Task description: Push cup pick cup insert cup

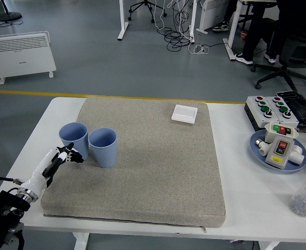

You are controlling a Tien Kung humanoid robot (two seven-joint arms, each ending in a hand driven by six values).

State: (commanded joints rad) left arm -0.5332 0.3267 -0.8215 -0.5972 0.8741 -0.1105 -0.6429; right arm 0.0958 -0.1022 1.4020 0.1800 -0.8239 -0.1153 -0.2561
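Note:
Two light blue cups stand upright side by side on the grey mat [153,166], near its left edge. The left cup [73,139] touches or nearly touches the right cup [103,147]. My left hand [66,155] reaches in from the lower left, its fingers loosely curled and empty, with the fingertips at the base of the left cup's near side. My right arm is out of view.
A small white square box [184,113] lies at the mat's far edge. At the table's right are a control box with coloured buttons [271,110], a blue plate [259,152] holding switch parts, and a clear jar [305,198].

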